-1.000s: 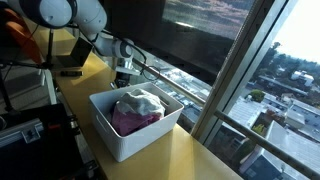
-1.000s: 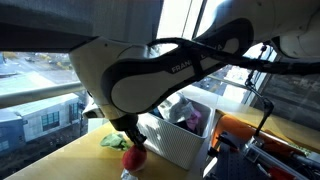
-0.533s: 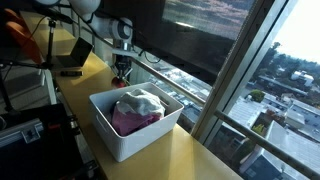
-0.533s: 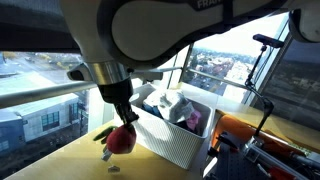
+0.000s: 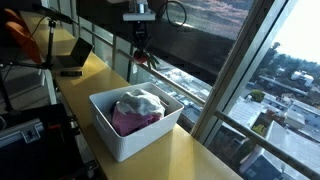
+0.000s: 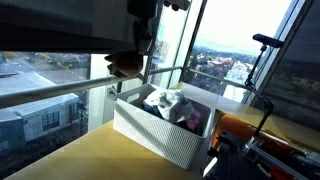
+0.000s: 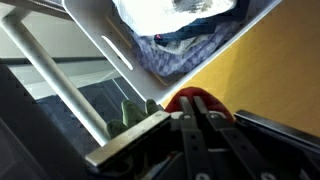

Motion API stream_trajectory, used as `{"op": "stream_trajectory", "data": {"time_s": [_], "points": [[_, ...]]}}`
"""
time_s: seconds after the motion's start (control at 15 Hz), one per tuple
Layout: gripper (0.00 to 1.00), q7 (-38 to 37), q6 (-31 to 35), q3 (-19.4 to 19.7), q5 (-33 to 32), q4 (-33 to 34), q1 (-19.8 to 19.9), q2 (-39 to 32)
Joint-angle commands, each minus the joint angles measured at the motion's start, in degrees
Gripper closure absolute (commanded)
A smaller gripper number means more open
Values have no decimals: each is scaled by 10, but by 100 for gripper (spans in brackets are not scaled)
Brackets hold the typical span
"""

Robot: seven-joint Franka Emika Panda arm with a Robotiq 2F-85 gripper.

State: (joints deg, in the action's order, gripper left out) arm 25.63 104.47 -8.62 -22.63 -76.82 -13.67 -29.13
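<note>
Three views are given of a single grip. The gripper (image 6: 134, 52) is seen with its fingers closed tight on a red toy fruit (image 6: 125, 66), which is held in the air well above the yellow tabletop (image 6: 80, 155). It hangs just off one corner of the white plastic bin (image 6: 160, 138), on the window side. In that exterior view the fruit is backlit and little more than a dark reddish lump is made out. The arm's height over the bin is shown plainly, and a white cloth (image 6: 170, 100) and a magenta cloth (image 6: 196, 120) are seen heaped inside. In an exterior view from the room side, the gripper (image 5: 141, 57) and the fruit (image 5: 141, 61) are reduced to a small dark shape against the window, and the pinch itself cannot be judged there. What is added is the whole open top of the bin (image 5: 104, 128) with the white cloth (image 5: 141, 99) lying over the magenta one (image 5: 135, 121), and a dark laptop (image 5: 72, 58) farther along the tabletop (image 5: 190, 155). Only in the wrist view is the grip shown from close by. The fruit's red skin (image 7: 195, 98) is seen wedged at the gripper's (image 7: 197, 112) fingertips, green leaves (image 7: 130, 112) are seen just beside it, and the slotted wall of the bin (image 7: 108, 48) lies ahead.
</note>
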Motion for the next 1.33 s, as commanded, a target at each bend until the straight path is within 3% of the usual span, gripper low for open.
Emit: {"op": "stream_trajectory", "data": {"time_s": [0.0,0.33,0.8,0.87,0.93,1.27], "points": [[98,-19,46,24,4,-86,45,62],[98,-47,100,39,16,-178,91,81],[98,-84,158,41,40,-263,112,80],[68,-88,165,41,45,-272,113,80],[68,-92,169,41,50,-280,113,81],[33,-101,185,39,70,-316,112,98]]}}
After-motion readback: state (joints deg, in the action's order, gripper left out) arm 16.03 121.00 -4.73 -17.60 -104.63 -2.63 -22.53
